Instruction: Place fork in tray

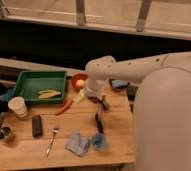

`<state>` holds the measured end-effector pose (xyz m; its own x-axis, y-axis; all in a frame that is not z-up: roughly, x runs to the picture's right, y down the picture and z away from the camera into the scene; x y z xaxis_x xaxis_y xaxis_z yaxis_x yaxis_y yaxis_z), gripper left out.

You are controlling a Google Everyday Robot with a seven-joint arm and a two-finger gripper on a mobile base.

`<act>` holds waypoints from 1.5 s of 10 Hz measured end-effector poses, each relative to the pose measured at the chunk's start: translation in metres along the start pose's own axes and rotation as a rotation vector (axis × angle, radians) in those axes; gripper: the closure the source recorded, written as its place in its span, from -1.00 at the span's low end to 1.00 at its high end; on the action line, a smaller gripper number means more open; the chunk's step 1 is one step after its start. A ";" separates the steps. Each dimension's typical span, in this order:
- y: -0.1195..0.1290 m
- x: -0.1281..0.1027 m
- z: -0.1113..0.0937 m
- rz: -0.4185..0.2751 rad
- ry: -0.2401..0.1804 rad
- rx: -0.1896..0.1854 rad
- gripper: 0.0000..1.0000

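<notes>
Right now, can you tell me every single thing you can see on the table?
table: one, light wood, under everything
tray: one, dark green, back left
yellow thing: one, pale, lying in the tray
bowl: one, orange, right of the tray
paper cup: one, white, before the tray
block: one, black, front left
metal cup: one, silver, front left corner
fork: one, silver, right of the block
orange stick: one, middle
dark-handled utensil: one, right of middle
crumpled thing: one, pale blue, front
small cup: one, blue, front
arm: one, white, reaching from the right
gripper: one, white, fingers open, above the table's middle
</notes>
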<state>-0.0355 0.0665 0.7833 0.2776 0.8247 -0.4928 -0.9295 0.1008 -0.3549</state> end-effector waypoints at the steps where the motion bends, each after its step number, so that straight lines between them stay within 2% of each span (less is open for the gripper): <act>1: 0.014 0.006 0.013 -0.020 0.021 -0.013 -0.60; 3: 0.044 0.015 0.037 -0.054 0.056 -0.049 -0.60; 5: 0.076 0.014 0.054 -0.100 0.072 -0.079 -0.60; 7: 0.095 0.013 0.060 -0.133 0.070 -0.115 -0.60; 12: 0.097 0.014 0.065 -0.151 0.080 -0.107 -0.60; 15: 0.140 0.018 0.095 -0.215 0.129 -0.105 -0.60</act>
<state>-0.1838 0.1478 0.8001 0.5008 0.7123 -0.4918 -0.8173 0.2020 -0.5396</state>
